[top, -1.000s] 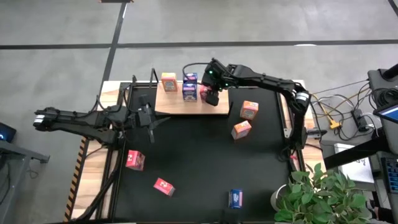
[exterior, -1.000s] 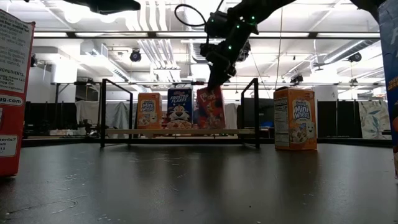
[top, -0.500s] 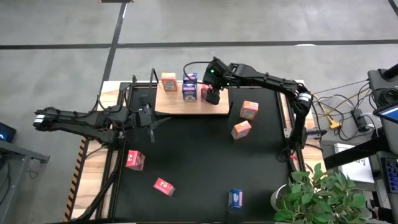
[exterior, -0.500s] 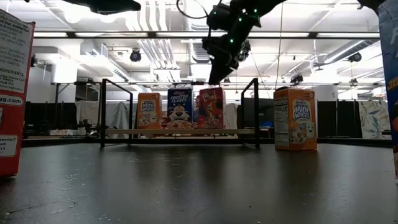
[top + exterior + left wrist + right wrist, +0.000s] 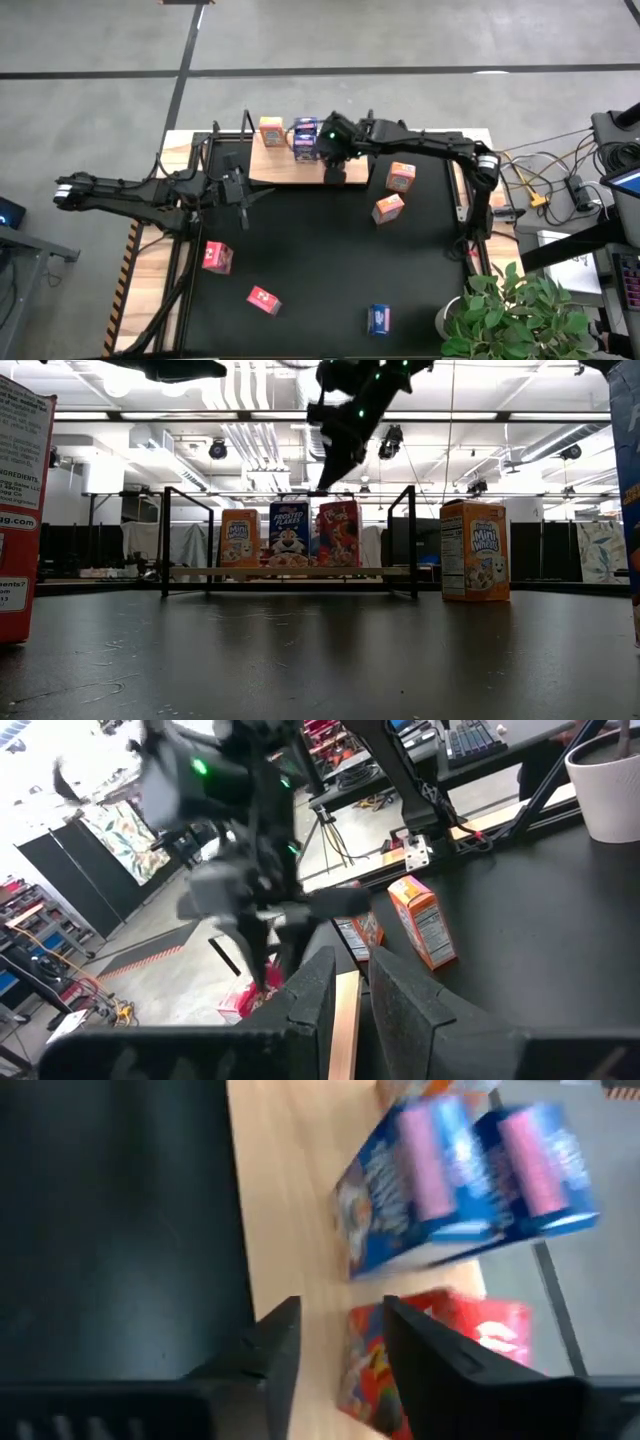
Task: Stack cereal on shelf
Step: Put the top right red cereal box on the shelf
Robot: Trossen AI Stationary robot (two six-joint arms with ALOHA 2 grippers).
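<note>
Cereal boxes on the shelf (image 5: 290, 572) — "Frosted Flakes" (image 5: 288, 533) readable — right claw (image 5: 325, 478) released above.

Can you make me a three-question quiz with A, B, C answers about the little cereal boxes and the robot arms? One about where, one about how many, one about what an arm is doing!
1. Where is the blue Frosted Flakes box?
A. Lying on the black mat
B. On the shelf, between the orange box and the red box
C. Held by the left gripper

2. How many cereal boxes stand on the shelf?
A. Four
B. One
C. Six

3. What is the right gripper doing?
A. Carrying a box
B. Resting on the mat
C. Hanging empty above the shelf

Answers:
1. B, the low view shows it in the middle of the row on the board.
2. A, one orange, two blue and one red stand there.
3. C, the low view shows clear space between it and the box tops, with nothing between its jaws.
</note>
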